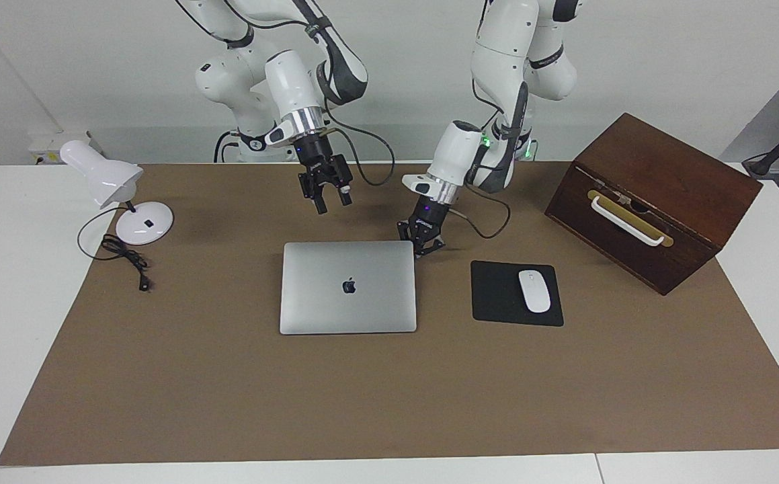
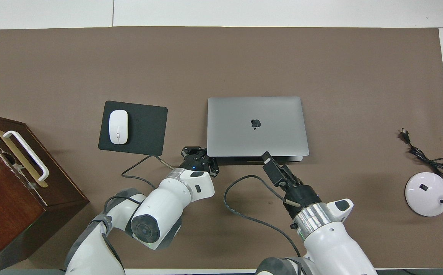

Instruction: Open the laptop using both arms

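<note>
Facing view shows the slightly open MacBook laptop (image 1: 348,287) flat on the brown mat (image 1: 228,390), and I place everything from it. My left gripper (image 1: 423,246) sits low at the laptop's corner nearest the robots, toward the black mouse pad (image 1: 497,296); whether its fingers pinch the edge I cannot tell. My right gripper (image 1: 331,197) hangs above the mat, just off the laptop's robot-side edge, fingers spread.

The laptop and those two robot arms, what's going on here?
The laptop lies slightly open on the brown mat. The left gripper is down at the laptop's corner nearest the robots, toward the mouse pad. The right gripper hangs open in the air above the mat, near the laptop's robot-side edge. Opening has started.
</note>
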You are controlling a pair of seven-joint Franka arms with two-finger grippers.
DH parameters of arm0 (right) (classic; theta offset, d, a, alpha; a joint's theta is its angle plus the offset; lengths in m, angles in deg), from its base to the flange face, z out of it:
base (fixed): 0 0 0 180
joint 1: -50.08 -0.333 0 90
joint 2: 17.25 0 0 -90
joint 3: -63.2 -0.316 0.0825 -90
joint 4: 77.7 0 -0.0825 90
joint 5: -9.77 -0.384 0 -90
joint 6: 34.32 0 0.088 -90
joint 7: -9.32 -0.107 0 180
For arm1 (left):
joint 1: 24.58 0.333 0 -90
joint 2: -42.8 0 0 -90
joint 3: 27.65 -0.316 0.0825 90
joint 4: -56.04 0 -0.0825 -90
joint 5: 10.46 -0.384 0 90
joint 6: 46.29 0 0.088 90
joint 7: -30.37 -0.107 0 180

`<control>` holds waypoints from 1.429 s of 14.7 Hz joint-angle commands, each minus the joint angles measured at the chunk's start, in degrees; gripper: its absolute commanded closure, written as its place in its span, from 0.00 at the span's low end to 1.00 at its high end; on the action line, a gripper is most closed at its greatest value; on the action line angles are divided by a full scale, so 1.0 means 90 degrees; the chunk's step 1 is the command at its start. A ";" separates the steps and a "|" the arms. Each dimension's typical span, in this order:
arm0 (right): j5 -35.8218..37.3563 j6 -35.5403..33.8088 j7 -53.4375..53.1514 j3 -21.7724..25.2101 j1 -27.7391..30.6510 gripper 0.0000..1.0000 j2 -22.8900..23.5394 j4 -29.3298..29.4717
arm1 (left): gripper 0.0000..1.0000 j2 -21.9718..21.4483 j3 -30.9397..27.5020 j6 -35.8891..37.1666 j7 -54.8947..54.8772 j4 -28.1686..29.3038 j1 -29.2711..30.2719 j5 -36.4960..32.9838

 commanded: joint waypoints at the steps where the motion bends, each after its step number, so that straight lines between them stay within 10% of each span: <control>1: -0.0625 -0.0030 -0.0077 -0.0022 -0.0088 0.00 0.0067 0.0130 | 1.00 0.0213 -0.0087 -0.0130 -0.0018 -0.0126 -0.0092 -0.0106; 21: -0.1516 -0.1250 0.0265 -0.0002 0.0565 0.00 0.1141 0.1273 | 1.00 0.0340 -0.0087 -0.0140 -0.0038 -0.0165 -0.0033 -0.0458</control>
